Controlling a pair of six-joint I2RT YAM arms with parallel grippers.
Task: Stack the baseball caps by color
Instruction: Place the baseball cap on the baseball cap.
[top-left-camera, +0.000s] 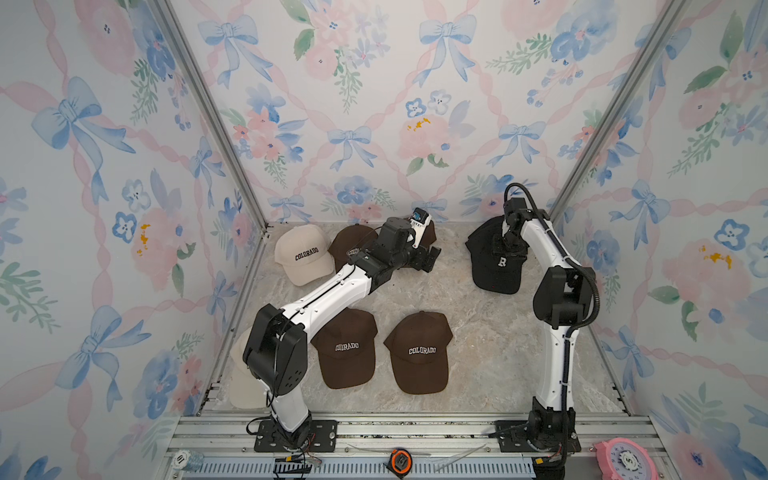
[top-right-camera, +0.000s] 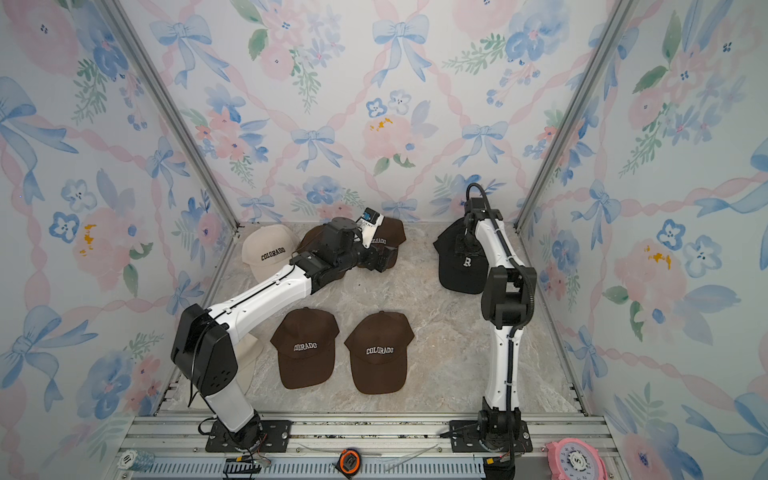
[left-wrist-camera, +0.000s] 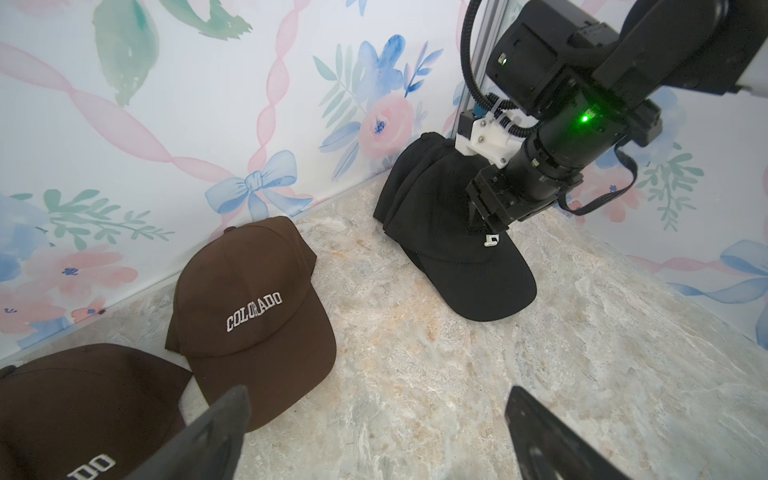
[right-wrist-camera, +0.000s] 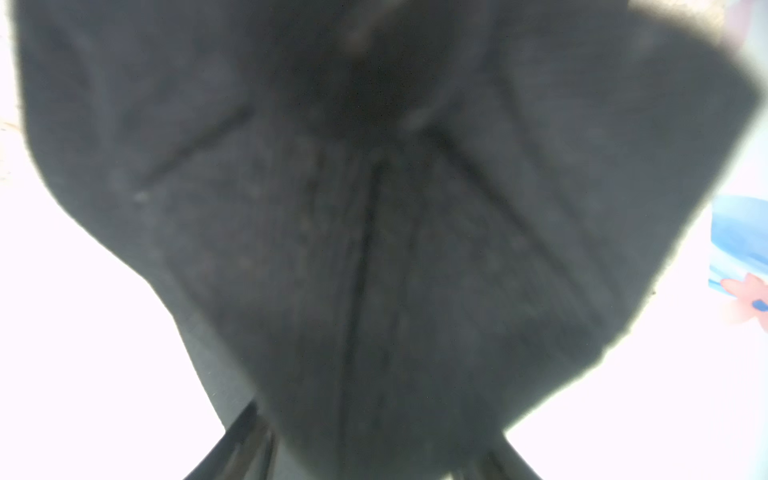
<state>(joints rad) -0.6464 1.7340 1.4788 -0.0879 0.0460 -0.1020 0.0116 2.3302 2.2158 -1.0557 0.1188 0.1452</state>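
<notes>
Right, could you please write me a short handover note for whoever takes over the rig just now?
Left gripper: open, empty, hovering by the far brown caps.
Right gripper: down on the black caps, far right; grip unclear.
Done: black caps stacked.
Left: far brown caps, near brown caps and both cream caps, one far left, one near left, lie unstacked.

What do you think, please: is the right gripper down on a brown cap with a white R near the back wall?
Not quite: the colour is wrong. The right gripper is down on a black cap, not a brown one, with a white R near the back wall, as the left wrist view shows.
</notes>
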